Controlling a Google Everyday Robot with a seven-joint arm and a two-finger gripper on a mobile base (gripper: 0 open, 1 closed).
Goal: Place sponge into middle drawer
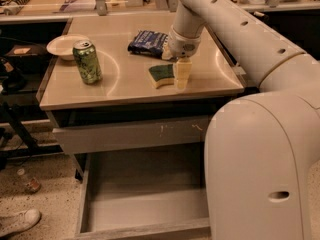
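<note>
Green scrub side up, with pale yellow foam showing along its wavy front edge, the sponge (161,75) lies flat on the tabletop (125,89) near the front. Nothing rests on it, so I judge it can be taken from above. The gripper (182,75) is down at the tabletop on the sponge's right side, touching it or very nearly. From where I stand I cannot tell how far it is open or whether it has any hold. Below, the middle drawer (145,204) is pulled out, its grey floor open to a drop. A green can (87,61) and a blue snack bag (147,43) sit apart from the sponge.
</note>
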